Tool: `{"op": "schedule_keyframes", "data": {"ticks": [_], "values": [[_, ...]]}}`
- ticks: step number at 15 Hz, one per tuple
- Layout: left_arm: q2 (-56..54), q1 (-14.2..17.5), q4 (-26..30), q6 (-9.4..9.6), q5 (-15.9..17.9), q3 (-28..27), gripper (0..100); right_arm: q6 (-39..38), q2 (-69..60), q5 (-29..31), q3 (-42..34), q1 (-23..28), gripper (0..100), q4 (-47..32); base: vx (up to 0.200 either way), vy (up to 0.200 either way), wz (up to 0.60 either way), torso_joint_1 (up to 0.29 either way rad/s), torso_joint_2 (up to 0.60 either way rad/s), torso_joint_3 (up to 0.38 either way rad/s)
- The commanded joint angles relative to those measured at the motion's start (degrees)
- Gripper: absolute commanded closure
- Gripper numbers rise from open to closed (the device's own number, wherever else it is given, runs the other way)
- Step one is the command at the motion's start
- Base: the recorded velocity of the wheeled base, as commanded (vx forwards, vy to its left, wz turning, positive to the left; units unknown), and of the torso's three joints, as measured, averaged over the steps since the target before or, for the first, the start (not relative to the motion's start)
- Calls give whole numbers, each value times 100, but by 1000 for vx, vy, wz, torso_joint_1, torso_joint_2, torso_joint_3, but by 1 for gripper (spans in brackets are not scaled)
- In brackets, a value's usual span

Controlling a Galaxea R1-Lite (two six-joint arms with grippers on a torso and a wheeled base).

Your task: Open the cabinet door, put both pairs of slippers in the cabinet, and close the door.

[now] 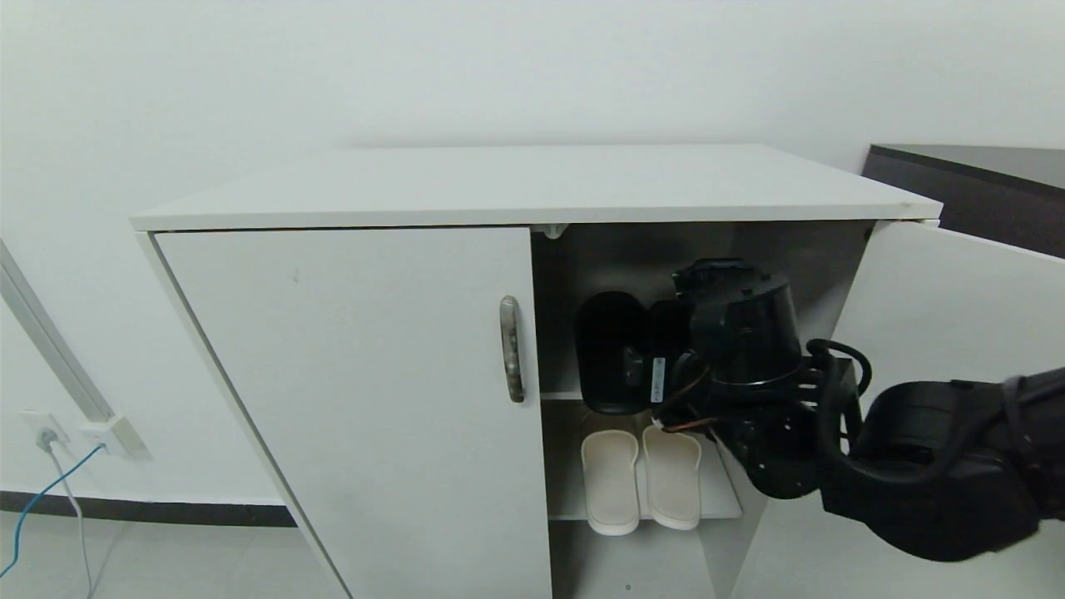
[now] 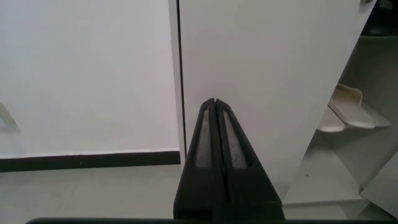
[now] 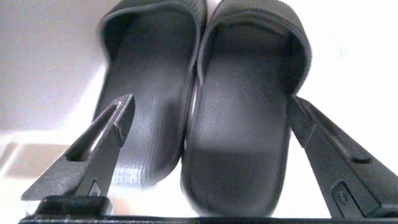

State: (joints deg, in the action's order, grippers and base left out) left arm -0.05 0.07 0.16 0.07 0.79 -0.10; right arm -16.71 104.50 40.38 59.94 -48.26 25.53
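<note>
Your left gripper (image 2: pixel 214 102) has its jaws pressed together on nothing, facing the closed left door (image 1: pixel 349 374). Inside the cabinet (image 1: pixel 532 187), the white slippers (image 1: pixel 641 478) lie on the lower shelf (image 1: pixel 724 499). The black slippers (image 3: pixel 236 124) sit in the compartment above, between the wide-open jaws of your right gripper (image 3: pixel 210 106). The right door (image 1: pixel 957 308) stands open.

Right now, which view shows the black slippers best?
The right wrist view: both black slippers sit close up, between the open right fingers. The head view shows them on the upper shelf, partly behind the right arm. The left wrist view faces the shut door and white slippers.
</note>
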Motion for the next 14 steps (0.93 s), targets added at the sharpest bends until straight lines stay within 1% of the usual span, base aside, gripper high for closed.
{"op": "schedule_keyframes", "data": {"ticks": [1,4,5,7,14], "values": [[5,1,2,1,0,1,100,151,-439,-39,-395,-166,0,251,-200,0,0,-2,2,2],[5,1,2,1,0,1,100,124,-369,-47,-483,-157,0,304,-200,0,0,4,1,5],[5,1,2,1,0,1,100,124,-360,-47,-536,-157,100,313,-200,0,0,2,-2,-2],[5,1,2,1,0,1,100,124,-316,-153,-527,-148,100,383,-200,0,0,-5,5,12],[5,1,-7,10,0,1,100,124,-263,-170,-562,-122,100,523,-200,0,0,1,4,4]]}}
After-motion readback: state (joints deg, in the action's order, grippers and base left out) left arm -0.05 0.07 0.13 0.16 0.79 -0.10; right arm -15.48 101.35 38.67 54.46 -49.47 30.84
